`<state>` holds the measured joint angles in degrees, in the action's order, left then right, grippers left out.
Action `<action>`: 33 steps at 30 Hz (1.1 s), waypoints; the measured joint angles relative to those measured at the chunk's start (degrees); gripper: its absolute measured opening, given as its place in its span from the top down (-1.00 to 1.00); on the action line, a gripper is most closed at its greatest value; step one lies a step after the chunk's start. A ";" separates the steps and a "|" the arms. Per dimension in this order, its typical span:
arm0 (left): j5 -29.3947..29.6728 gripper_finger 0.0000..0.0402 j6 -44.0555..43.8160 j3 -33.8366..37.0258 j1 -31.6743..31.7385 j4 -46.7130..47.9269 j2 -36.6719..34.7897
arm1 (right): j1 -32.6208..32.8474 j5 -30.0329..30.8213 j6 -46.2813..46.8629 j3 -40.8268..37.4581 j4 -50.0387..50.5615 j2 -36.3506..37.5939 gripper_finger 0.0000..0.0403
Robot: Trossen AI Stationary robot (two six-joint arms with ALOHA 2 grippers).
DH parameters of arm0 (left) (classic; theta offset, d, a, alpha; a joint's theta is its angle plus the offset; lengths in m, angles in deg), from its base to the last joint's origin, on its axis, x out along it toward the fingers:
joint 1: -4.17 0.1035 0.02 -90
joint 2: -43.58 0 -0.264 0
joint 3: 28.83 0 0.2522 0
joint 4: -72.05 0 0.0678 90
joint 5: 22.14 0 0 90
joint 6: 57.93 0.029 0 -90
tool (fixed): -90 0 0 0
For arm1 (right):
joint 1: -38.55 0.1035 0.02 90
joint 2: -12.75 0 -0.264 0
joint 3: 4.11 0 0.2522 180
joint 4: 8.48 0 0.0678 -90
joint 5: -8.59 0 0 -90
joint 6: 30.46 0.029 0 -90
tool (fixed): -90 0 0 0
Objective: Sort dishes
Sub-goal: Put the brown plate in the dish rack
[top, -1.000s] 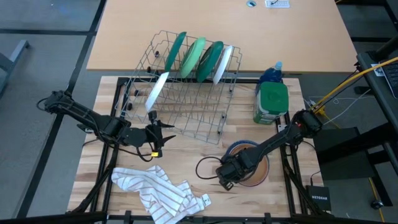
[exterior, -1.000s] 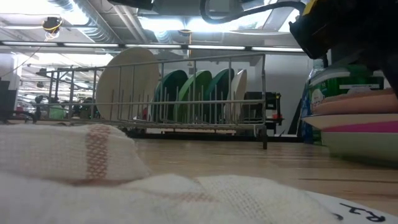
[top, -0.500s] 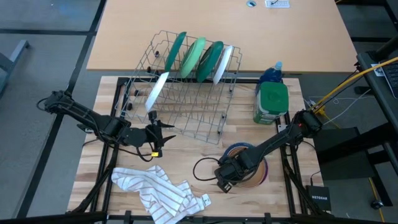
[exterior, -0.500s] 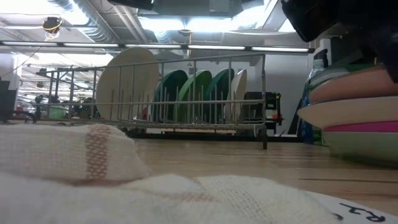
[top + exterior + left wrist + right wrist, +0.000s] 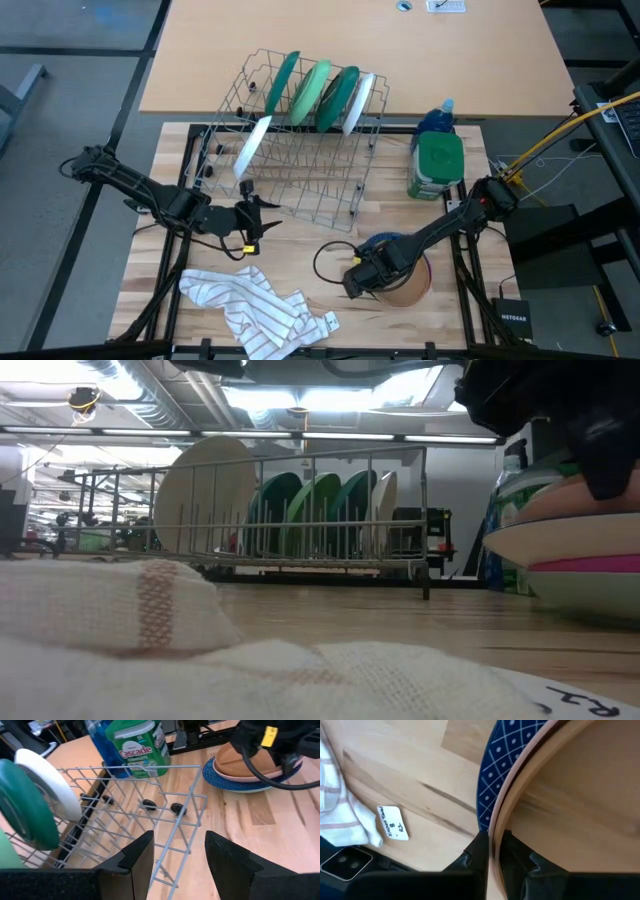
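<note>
A stack of dishes sits at the table's near right: a tan dish [image 5: 405,283] on top and a blue patterned plate [image 5: 492,775] beneath, with pink between them [image 5: 590,565]. My right gripper [image 5: 358,283] is shut on the tan dish's rim. Dark green, light green and white plates [image 5: 318,92] stand on edge in the wire rack [image 5: 300,165], and a further white plate [image 5: 250,148] stands at its left. My left gripper [image 5: 258,222] hangs open by the rack's near left corner, touching nothing. My right gripper pinches the tan dish's rim [image 5: 496,827] between its two fingers, on the side toward the table's left. One finger is inside the rim and one outside. The fingers come steeply from above. The dish sits tilted, its held side raised off the stack.
A green-lidded Cascade container [image 5: 437,165] and a blue bottle [image 5: 436,118] stand at the far right, beside the rack. A white striped cloth [image 5: 255,308] lies at the near left edge. Bare wood shows between cloth and stack.
My right gripper has rolled about its wrist and risen a little, still shut on the tan dish's rim. The dish has tipped: its held side has come up while the rest stays on the stack.
</note>
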<state>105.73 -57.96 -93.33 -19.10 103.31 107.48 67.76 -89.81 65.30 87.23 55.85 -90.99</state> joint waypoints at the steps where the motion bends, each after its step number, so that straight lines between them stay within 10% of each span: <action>1: -0.21 0.17 0.00 0.00 0.00 0.00 0.00 | 0.03 -0.31 0.26 0.01 0.00 0.00 0.82; 9: -1.72 0.17 -0.22 0.00 0.02 -0.08 -0.02 | 0.03 -0.37 -5.40 0.46 0.69 0.00 0.82; 16: -14.79 0.17 -4.25 -0.04 -0.46 -5.83 2.25 | 0.03 -0.16 -11.90 0.46 -2.48 0.00 0.82; 33: -22.40 0.17 -0.79 -0.04 -3.04 -38.09 26.43 | 0.03 -0.20 -15.05 0.52 -2.96 0.00 0.82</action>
<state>83.33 -58.76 -93.38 -22.13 65.22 133.91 67.79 -90.01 50.25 87.76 52.90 -90.99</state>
